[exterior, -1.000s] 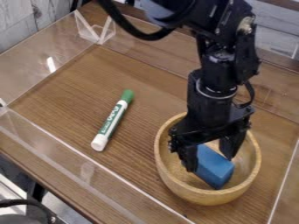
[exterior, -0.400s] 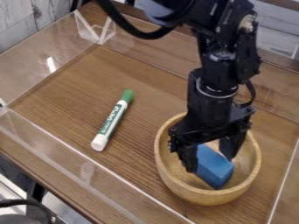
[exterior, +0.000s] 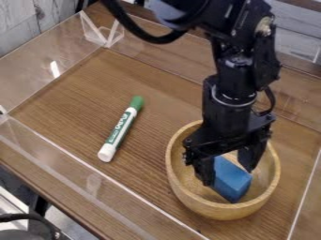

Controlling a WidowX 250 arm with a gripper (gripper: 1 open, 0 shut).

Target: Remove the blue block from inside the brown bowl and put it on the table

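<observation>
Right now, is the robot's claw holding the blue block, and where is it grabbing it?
Nothing is held yet. The gripper is open, its fingers down inside the brown bowl on either side of the blue block, which sits on the bowl's bottom.

Pretty sure I'm in a lab test rig: my wood-grain tabletop [exterior: 88, 89] is fenced by clear acrylic walls [exterior: 44, 56], with just a marker [exterior: 122, 127] lying around.
</observation>
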